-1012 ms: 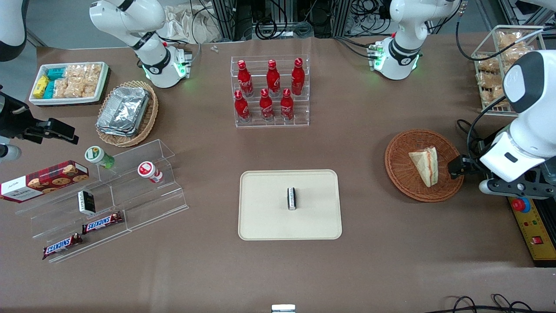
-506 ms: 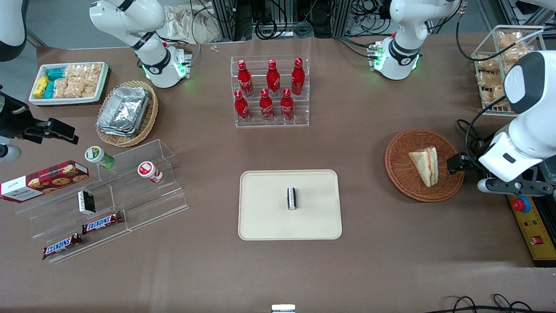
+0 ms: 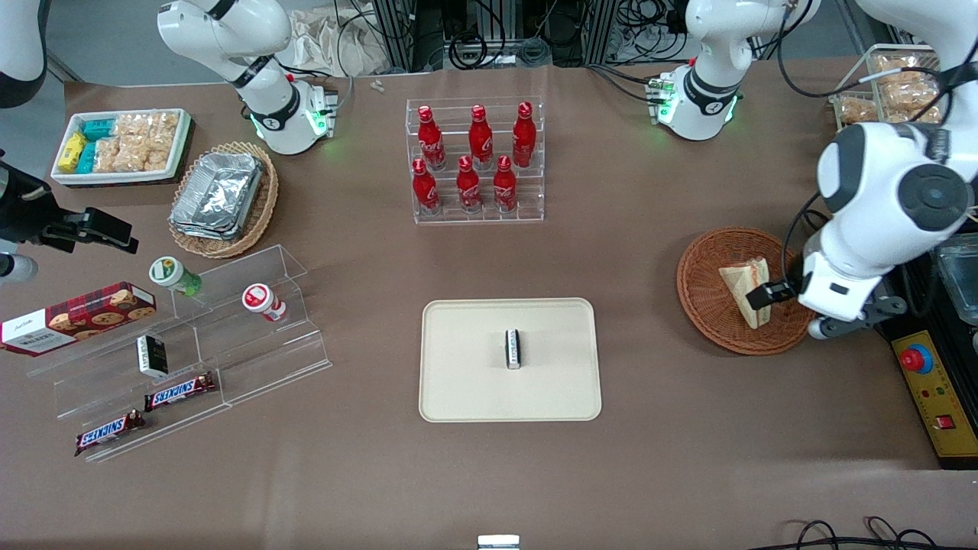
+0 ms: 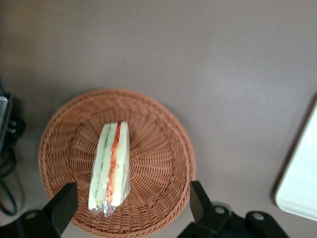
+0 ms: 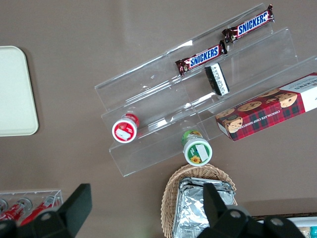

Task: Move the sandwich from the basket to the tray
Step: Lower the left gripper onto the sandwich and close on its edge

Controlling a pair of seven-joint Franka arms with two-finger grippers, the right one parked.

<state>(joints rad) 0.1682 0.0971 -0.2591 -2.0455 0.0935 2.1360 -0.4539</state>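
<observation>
The sandwich (image 3: pixel 738 281), a pale wedge with red and green filling, lies in the round reddish-brown wicker basket (image 3: pixel 707 309) toward the working arm's end of the table. My gripper (image 3: pixel 773 293) hovers well above the basket, over the sandwich's edge, and it is open and holds nothing. In the left wrist view the two black fingers (image 4: pixel 64 204) stand wide apart on either side of the sandwich (image 4: pixel 110 166) and the basket (image 4: pixel 158 148). The beige tray (image 3: pixel 458 382) lies mid-table, nearer the front camera; a corner of the tray (image 4: pixel 302 191) shows in the left wrist view.
A small black-and-white packet (image 3: pixel 513 348) stands on the tray. A clear rack of red bottles (image 3: pixel 477 160) is farther from the camera. A yellow box with a red button (image 3: pixel 928 382) sits beside the basket. Clear acrylic steps (image 3: pixel 191 344) with snacks lie toward the parked arm's end.
The arm has swung in over the basket. The gripper moved from the basket's outer rim to above the sandwich. Sandwich and basket have not moved.
</observation>
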